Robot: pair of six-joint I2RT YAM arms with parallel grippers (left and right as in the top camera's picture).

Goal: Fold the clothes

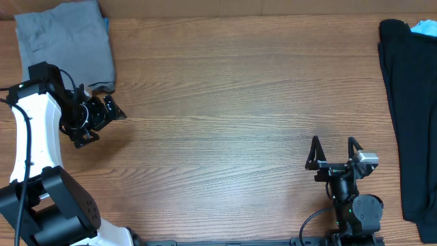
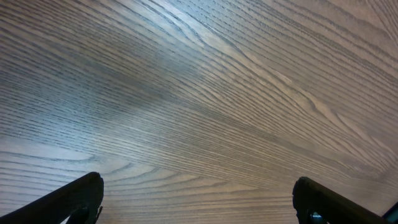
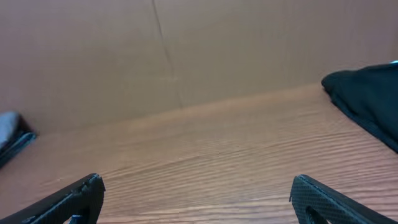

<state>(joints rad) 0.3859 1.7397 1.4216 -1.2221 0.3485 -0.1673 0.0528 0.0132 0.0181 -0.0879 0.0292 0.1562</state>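
The left end effector (image 1: 102, 124), wide open and empty like the right end effector (image 1: 333, 147), could snag the folded clothes (image 1: 65, 44) at the far-left corner of the tabletop (image 1: 225, 102).

The view looks down on a wooden surface (image 2: 199, 93) whose pale brown grain runs in long diagonal lines from upper left to lower right. A soft bright patch of glare lies toward the middle of the far edge. At the near edge, the left hand (image 2: 202, 202) shows two dark fingers (image 2: 78, 198) spread wide, with wood grain visible between them.
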